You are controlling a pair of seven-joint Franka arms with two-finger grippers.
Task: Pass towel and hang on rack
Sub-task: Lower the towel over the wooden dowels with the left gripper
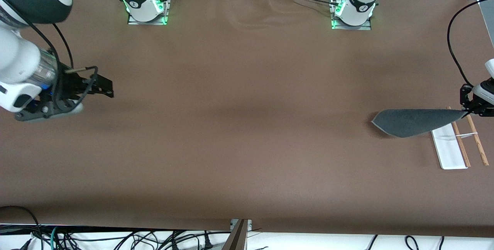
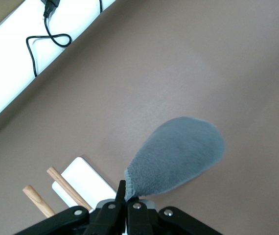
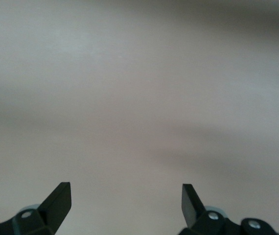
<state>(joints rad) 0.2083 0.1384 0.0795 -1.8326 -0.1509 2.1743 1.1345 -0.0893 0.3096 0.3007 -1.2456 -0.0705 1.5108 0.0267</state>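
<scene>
1. Nearest the front camera stands the rack, at the left arm's end of the brown bench: a flat white base with two thin wooden rods lying parallel beside it, joined by a thin metal crosspiece.
2. Above the rack's rods hangs the left pincer, its fingers pressed together on one corner of the towel.
3. From that pinched corner the towel spreads out as a dark grey fan toward the middle of the bench, its light stitched edge showing at the tip away from the pincer. Part of the cloth covers the end of the rack's white base that lies farther from the front camera.
4. Seen from the left wrist, the towel fans out from the closed left pincer, with the rack beside it.
5. Over bare bench at the right arm's end waits the right pincer, its fingers spread well apart with nothing between them.
</scene>
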